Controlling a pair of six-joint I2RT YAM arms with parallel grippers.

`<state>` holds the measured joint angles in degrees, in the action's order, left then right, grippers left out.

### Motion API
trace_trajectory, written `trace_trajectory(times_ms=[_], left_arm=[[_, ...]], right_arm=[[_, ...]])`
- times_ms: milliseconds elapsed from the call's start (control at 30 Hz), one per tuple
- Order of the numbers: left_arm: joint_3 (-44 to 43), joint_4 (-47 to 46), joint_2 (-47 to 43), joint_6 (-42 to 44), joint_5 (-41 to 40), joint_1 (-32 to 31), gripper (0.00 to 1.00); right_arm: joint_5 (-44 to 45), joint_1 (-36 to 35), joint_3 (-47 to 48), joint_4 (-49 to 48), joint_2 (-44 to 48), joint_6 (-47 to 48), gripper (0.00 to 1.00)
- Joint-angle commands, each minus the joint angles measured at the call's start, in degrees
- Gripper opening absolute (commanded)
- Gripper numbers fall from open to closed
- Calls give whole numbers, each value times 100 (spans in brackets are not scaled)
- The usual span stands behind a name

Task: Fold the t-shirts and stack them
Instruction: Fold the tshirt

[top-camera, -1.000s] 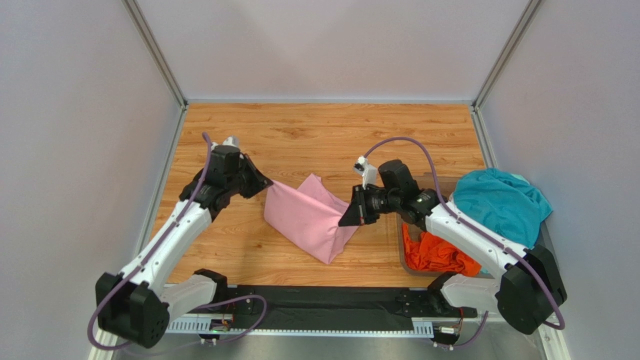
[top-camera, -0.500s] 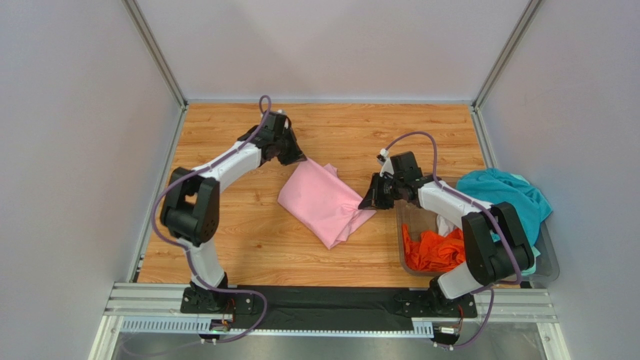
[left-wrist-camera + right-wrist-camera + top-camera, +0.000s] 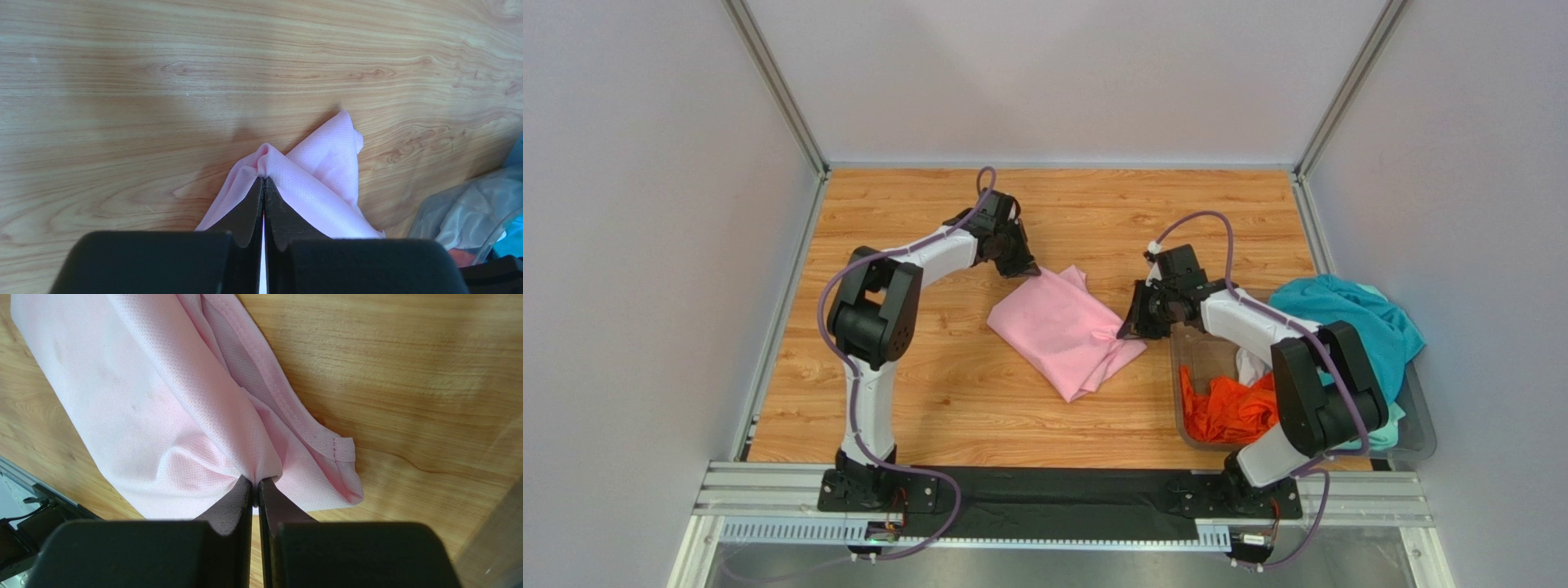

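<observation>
wood tabletop point(image 3: 928, 380), grey walls point(image 3: 646, 184) round it. pink t-shirt point(image 3: 1063, 328) lies folded mid-table, between both arms. my left gripper point(image 3: 264, 184) is clamped on its far corner, jaws pressed together with a peak of cloth pinched between them. my right gripper point(image 3: 255, 481) is clamped on a bunch of layers at the edge nearest the bin point(image 3: 1425, 429). both tips sit low at the table.

handling call: thin knit, light, floppy, zero stiffness. it will sag, and the layers can slide apart. best held at corners or the stitched hem, catching every layer, both sides kept taut.

orange t-shirt point(image 3: 1228, 410) is crumpled in the bin and teal t-shirt point(image 3: 1339, 325) is heaped over its far rim, both unfolded.

hard to tell: how many layers each pinch holds. underside, sleeves and collar are out of sight. pale cloth point(image 3: 1255, 365) under the teal may be another shirt, can't say. bin's clear walls barely show.
</observation>
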<state>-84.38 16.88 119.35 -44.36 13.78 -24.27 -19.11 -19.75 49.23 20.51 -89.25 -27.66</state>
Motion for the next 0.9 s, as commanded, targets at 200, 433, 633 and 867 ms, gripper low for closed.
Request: trace_trajectory(times_ms=[200,433,633,867], left_arm=[[-53,-141,-569,436,344,-16,27],[263,-2,-1475,604,362,-25,93],[773,113,-2222,622,160,-25,100],[1721,-860,-2066,87,1098,-34,100]], right_arm=[[418,-73,534,339,-5,226,29],[408,-371,1114,726,364,349,66],[1259,-1021,1405,1235,663,191,96],[875,-1277,1273,613,-72,-372,100]])
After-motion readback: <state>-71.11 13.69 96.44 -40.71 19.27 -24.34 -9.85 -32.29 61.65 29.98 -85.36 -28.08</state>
